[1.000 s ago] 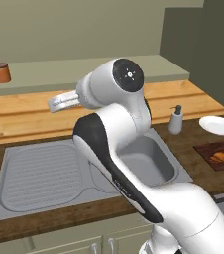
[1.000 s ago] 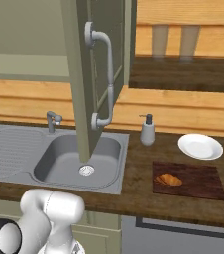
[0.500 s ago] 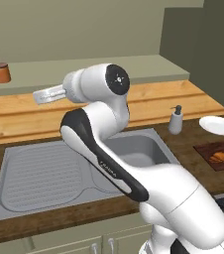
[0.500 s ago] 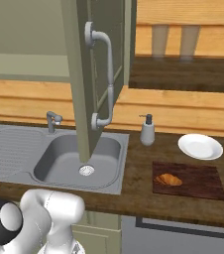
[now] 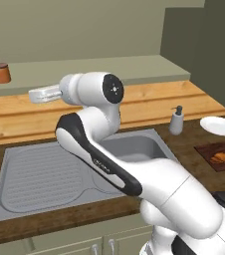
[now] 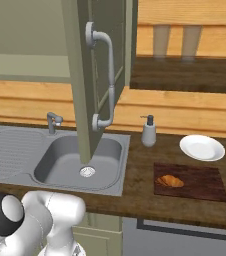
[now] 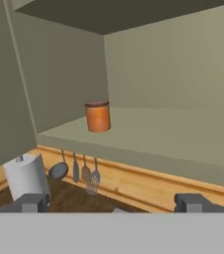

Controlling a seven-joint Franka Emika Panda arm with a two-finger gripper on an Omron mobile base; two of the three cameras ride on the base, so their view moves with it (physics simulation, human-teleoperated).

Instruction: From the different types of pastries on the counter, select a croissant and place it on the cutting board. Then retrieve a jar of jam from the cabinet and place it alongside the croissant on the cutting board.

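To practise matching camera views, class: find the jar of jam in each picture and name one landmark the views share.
Left base view: the jar of jam stands at the upper left, on the grey-green cabinet shelf.
Right base view: the jar is not in this picture.
Hand view: the jar stands left of centre on that shelf, ahead of the gripper.
Shared landmark: the cabinet shelf the jar stands on.
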